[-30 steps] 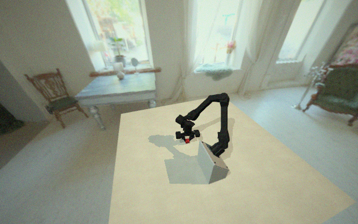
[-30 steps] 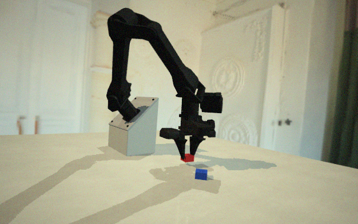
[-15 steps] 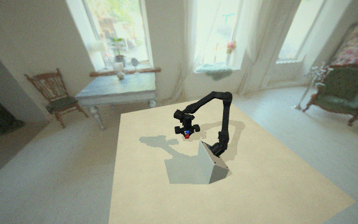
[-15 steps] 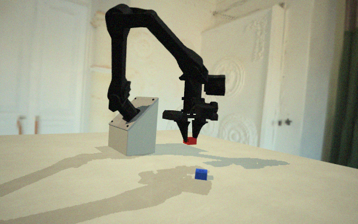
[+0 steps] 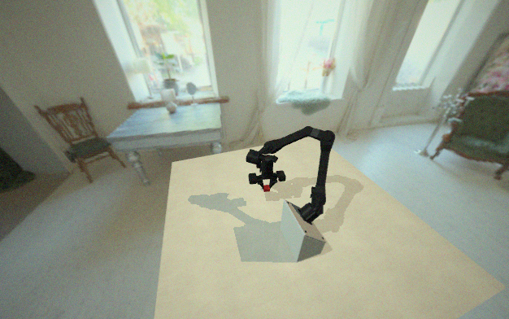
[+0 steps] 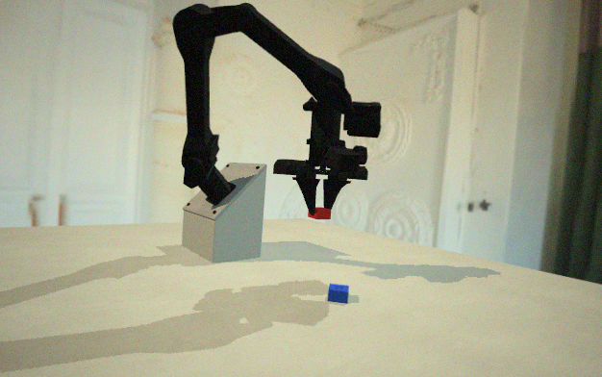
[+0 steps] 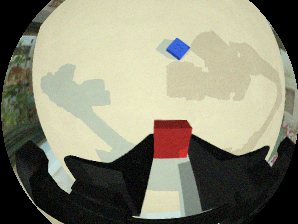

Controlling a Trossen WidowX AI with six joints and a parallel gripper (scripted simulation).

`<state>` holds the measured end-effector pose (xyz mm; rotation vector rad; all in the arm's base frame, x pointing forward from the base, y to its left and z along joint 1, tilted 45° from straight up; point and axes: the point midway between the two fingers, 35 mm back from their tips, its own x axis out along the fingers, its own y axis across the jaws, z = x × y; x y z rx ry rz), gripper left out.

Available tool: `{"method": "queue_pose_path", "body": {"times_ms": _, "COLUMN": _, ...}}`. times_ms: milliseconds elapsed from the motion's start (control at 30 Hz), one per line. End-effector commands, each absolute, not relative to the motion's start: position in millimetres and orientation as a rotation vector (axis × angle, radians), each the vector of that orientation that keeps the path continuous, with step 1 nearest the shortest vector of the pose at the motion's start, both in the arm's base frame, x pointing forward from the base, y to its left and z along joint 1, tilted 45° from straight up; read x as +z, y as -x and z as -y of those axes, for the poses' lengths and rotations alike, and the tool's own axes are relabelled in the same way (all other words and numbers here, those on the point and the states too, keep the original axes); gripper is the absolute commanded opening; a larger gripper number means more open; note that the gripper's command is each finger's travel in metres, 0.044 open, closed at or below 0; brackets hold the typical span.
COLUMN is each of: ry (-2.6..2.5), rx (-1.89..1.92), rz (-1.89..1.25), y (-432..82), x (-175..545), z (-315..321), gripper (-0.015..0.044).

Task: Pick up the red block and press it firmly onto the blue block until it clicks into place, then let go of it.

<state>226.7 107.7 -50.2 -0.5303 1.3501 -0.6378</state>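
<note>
My gripper (image 5: pixel 267 186) (image 6: pixel 320 210) (image 7: pixel 170 137) points down and is shut on the red block. The red block (image 5: pixel 267 189) (image 6: pixel 322 214) (image 7: pixel 170 139) is held between the fingertips, well above the table. The blue block (image 6: pixel 338 293) (image 7: pixel 178 48) rests on the table, lower than the gripper and apart from it. In the wrist view it lies beyond the red block, slightly to the right, turned at an angle, with its studded top showing. In the top view the blue block is not visible; the gripper seems to hide it.
The arm's wedge-shaped base (image 5: pixel 292 232) (image 6: pixel 238 226) stands on the pale table (image 5: pixel 203 285) (image 6: pixel 433 337). Shadows of the arm lie across the table top. The table's edge (image 5: pixel 167 195) shows on the left in the top view.
</note>
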Motion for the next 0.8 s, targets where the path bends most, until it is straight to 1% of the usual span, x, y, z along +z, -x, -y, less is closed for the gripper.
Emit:
{"method": "queue_pose_path", "body": {"times_ms": 0, "ry": 0.471, "rx": -0.682, "rz": -1.326, "y": -239.9, "x": -50.5, "z": -103.8, "gripper": 0.0000}}
{"method": "queue_pose_path", "body": {"times_ms": 767, "ry": 0.103, "rx": -0.947, "rz": -1.134, "y": -320.3, "x": -52.9, "z": -62.6, "gripper": 0.0000}}
